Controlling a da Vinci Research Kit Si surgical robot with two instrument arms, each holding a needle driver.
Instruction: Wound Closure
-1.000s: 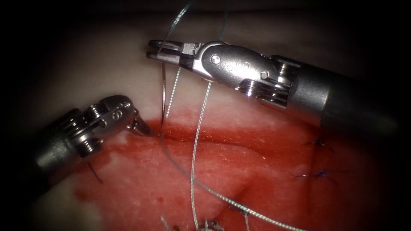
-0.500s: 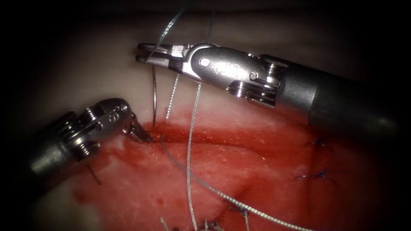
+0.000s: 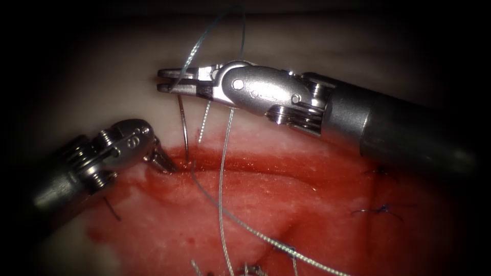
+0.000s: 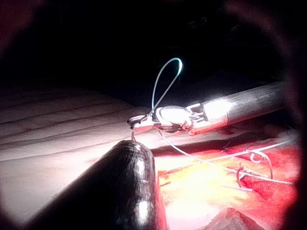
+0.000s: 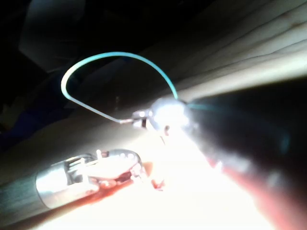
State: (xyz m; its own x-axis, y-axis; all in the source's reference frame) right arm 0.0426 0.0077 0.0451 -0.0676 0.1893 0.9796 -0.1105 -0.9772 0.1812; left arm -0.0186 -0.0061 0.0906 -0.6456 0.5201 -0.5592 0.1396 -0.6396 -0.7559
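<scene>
Endoscope view: the right tool (image 3: 169,84), jaws closed on the needle (image 3: 182,128) near its thread end, holds it upright, tip at the cut (image 3: 266,164) in the tissue (image 3: 307,204); the left tool (image 3: 164,162) presses its tips, apparently together, at the cut's left end. Left wrist view: thread (image 4: 163,81) loops above the right tool (image 4: 136,124). Right wrist view: the left tool (image 5: 139,175) rests on tissue.

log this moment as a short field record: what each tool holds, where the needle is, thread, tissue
right tool: fingers shut on the needle's upper end, above the cut
needle: hangs down from the right tool; lower tip at the cut's upper edge, whether it is in the tissue cannot be told
left tool: at the cut's left end; what it holds cannot be told
thread: loops above the right tool, trails down across the cut
tissue: cut open, red fluid around it; dark stitches at right
</scene>
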